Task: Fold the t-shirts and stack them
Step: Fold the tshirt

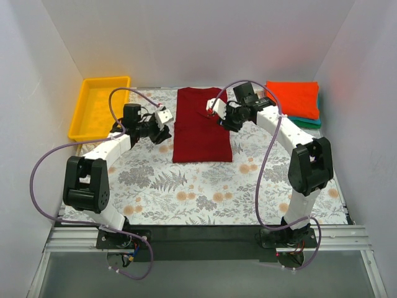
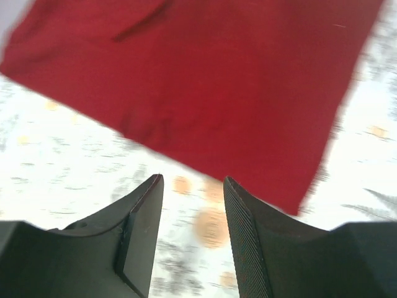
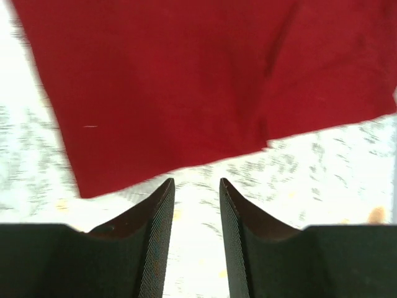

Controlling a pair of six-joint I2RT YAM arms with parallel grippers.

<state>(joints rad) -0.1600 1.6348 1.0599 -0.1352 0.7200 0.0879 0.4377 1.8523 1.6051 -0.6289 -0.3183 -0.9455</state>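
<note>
A dark crimson t-shirt lies folded into a long rectangle on the floral cloth at centre back. It fills the top of the left wrist view and the right wrist view. My left gripper hovers just left of it, open and empty. My right gripper hovers at the shirt's right edge, open and empty. A folded bright orange-red t-shirt lies at the back right on top of a folded teal t-shirt.
A yellow plastic tray stands at the back left. The grey floral-print cloth covers the table. White walls close in the left, back and right sides.
</note>
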